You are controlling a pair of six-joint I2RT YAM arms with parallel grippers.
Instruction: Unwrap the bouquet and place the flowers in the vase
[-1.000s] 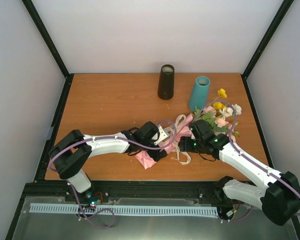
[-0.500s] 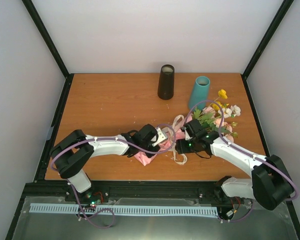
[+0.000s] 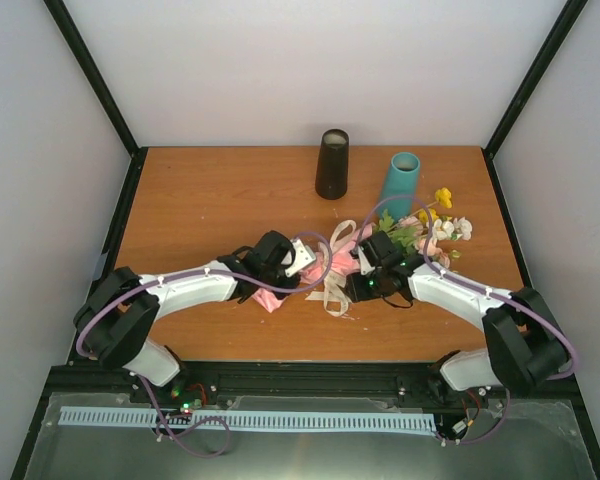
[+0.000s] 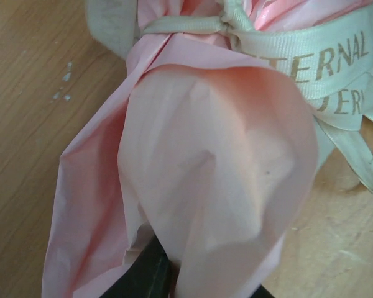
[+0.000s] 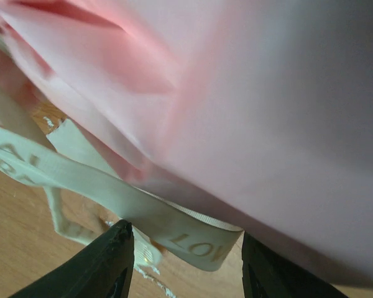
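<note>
Where the arms reach in from the near edge, a strip of bare desk [image 3: 310, 340] lies between their bases and the bouquet [image 3: 342, 265]. It lies on its side at mid-desk, with its pink tail to the left and the flowers [image 3: 435, 225] to the right, near the right edge but inside it.

The left tool [image 3: 277, 282] sits on the paper's tail end. Its wrist view is filled with paper [image 4: 217, 155], which hides all but one dark finger [image 4: 150, 273] underneath, though the tool is nearly shut. That view alone shows the ribbon knotted tightly round the paper's neck, with printed letters on it.

From the right, the right tool [image 3: 348, 287] meets the ribbon [image 3: 332, 295], whose loose tails spill toward the near edge. Its wrist view shows what the overhead cannot: both fingers [image 5: 115, 261] stand moderately apart, and a printed ribbon band crosses the gap unpinched under blurred pink paper.

Bare wood fills the left half of the desk out to the left edge.

Farther back, the teal vase [image 3: 401, 185] stands upright just beyond the flowers. A dark cylinder [image 3: 332, 163] stands to its left, near the far edge, with a gap between the two.
</note>
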